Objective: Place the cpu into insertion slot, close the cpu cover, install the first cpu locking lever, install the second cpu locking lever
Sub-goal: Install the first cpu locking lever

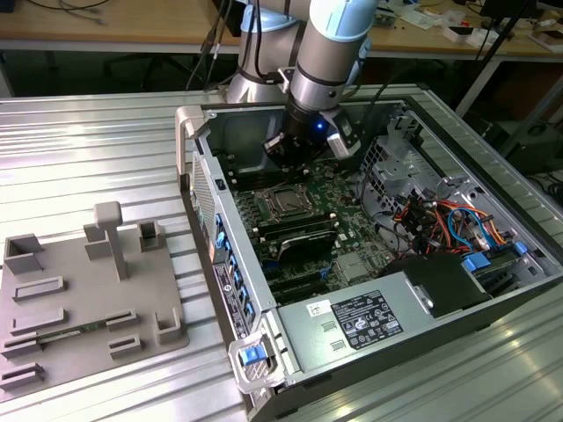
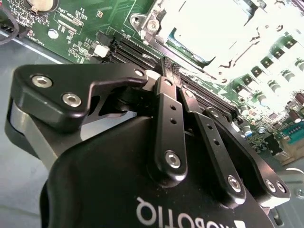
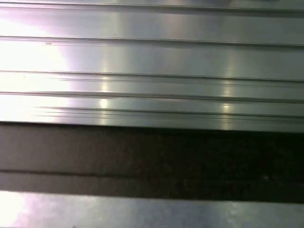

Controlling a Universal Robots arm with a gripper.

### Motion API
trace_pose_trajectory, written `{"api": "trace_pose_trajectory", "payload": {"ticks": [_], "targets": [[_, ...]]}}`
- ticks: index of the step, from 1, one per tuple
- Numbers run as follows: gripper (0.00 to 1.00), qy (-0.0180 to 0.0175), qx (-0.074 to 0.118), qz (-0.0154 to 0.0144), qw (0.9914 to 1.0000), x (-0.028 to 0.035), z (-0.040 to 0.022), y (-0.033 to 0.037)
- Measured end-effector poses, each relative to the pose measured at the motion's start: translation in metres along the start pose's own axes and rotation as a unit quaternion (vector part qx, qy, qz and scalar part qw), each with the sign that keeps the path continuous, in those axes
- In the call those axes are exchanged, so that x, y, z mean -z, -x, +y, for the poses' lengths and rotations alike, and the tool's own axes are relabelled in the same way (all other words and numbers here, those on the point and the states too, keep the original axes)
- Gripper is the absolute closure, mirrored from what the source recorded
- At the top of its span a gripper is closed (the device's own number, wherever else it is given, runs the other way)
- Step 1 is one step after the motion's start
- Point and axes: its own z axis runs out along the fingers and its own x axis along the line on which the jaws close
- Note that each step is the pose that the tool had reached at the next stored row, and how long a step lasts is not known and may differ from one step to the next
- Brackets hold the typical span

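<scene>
- Black two-fingered gripper [image 2: 170, 66] hung low inside the open computer case [image 1: 202, 189], above the green motherboard [image 1: 347, 198] toward the case's far edge, just beyond the insertion slot [image 1: 286, 204].
- Its fingers [image 2: 166, 111] were pressed together at the tips in the second wrist view, with nothing between them; the pincer was closed and empty.
- In that same view the fingertips pointed down at the long black memory slots [image 2: 137, 50] that run beside the socket, and seemed to hover just above the board; contact could not be judged.
- The cpu [image 2: 209, 23] lay seated in the socket as a bright, washed-out square, so its surface detail could not be made out.
- The cpu cover [image 2: 159, 21] appeared to lie flat around the chip as a silver frame; whether the locking levers were latched could not be told.
- In the exterior view the socket sat near the middle of the motherboard, with the grey power supply box [image 1: 369, 318] at the case's near edge and a bundle of orange and blue cables [image 1: 444, 220] toward the exterior view's right.
- A grey fixture tray [image 1: 84, 299] with raised blocks rested on the ribbed metal table [image 1: 88, 149], beside the case on the exterior view's left.
- The first wrist view showed ribbed, shiny metal table surface [image 3: 152, 57] with a dark band across it.
</scene>
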Motion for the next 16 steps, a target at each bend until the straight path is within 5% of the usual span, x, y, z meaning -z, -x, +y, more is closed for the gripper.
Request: {"api": "trace_pose_trajectory", "payload": {"ticks": [16], "targets": [[0.89,-0.0001,0.000,0.0000,1.00000,-0.0091,0.0001,0.0055]]}}
